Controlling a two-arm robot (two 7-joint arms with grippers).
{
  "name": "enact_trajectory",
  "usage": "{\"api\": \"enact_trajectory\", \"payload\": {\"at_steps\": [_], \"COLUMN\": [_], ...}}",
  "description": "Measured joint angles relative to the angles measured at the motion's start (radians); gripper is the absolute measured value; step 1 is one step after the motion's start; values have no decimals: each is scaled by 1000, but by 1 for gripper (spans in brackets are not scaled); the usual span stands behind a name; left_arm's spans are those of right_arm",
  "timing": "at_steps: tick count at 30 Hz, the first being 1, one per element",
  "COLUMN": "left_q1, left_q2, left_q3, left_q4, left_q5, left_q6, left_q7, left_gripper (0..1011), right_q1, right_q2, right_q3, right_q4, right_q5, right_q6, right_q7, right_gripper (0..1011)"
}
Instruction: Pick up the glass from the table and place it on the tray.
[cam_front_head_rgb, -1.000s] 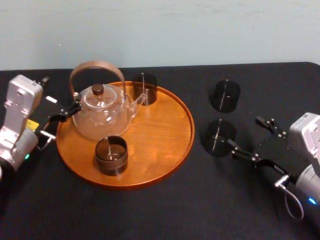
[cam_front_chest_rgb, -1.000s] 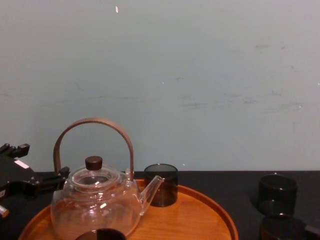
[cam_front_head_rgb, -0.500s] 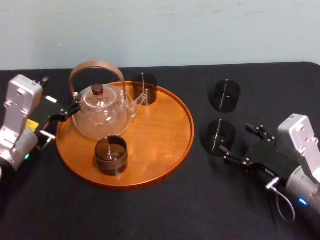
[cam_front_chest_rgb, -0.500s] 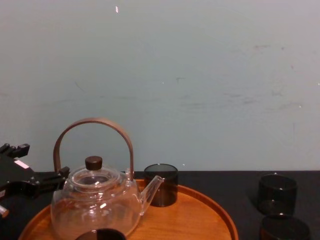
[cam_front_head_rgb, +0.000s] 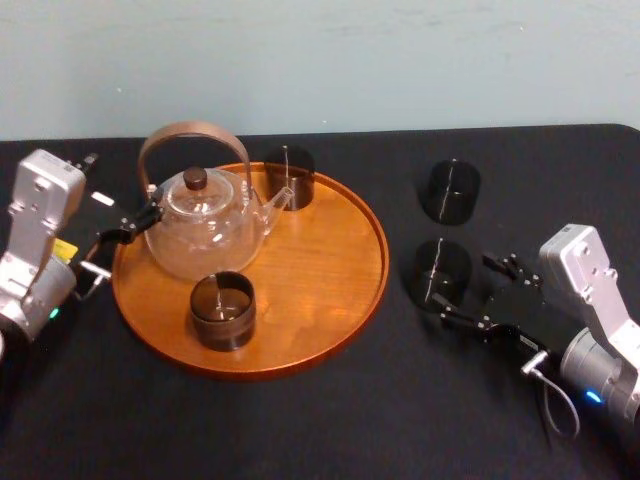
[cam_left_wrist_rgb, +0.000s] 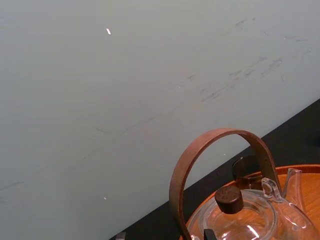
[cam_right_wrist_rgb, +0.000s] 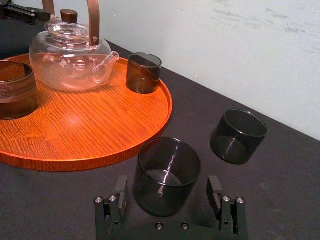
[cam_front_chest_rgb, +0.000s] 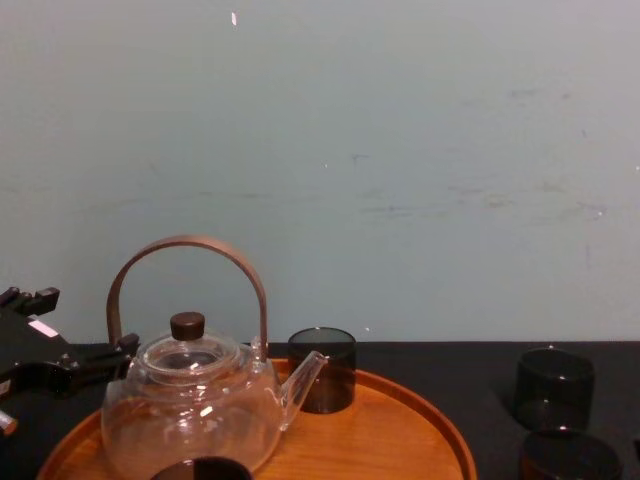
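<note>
A dark smoked glass (cam_front_head_rgb: 437, 272) (cam_right_wrist_rgb: 167, 175) stands upright on the black table (cam_front_head_rgb: 400, 400), just right of the round wooden tray (cam_front_head_rgb: 330, 290) (cam_right_wrist_rgb: 90, 135). My right gripper (cam_front_head_rgb: 472, 292) (cam_right_wrist_rgb: 167, 192) is open at table level. Its fingers (cam_right_wrist_rgb: 120, 192) stand on either side of this glass, with a small gap at each side. A second dark glass (cam_front_head_rgb: 449, 190) (cam_right_wrist_rgb: 238, 135) (cam_front_chest_rgb: 555, 385) stands farther back on the table. My left gripper (cam_front_head_rgb: 120, 188) rests open at the tray's left edge beside the teapot (cam_front_head_rgb: 205, 225).
On the tray stand a clear glass teapot (cam_front_chest_rgb: 190, 410) with a curved wooden handle and two more dark glasses (cam_front_head_rgb: 289, 175) (cam_front_head_rgb: 222, 310). The tray's right half (cam_front_head_rgb: 320, 250) is bare wood except for the glass at the back. A pale wall rises behind the table's far edge.
My right gripper has moved left and forward toward the near glass, so its fingers now straddle it. The left arm, tray and glasses have not moved.
</note>
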Motion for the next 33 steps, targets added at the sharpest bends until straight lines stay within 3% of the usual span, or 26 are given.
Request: {"api": "enact_trajectory", "payload": {"at_steps": [33], "left_q1": [0], "left_q2": [0], "left_q3": [0], "left_q4": [0], "left_q5": [0], "left_q6": [0], "left_q7": [0], "left_gripper": [1009], "right_q1": [76], "right_q2": [-107], "right_q3": [39], "right_q4": [131], "right_q5": [-8], "right_q6": [0], "right_q7": [128], "right_gripper": [1002]}}
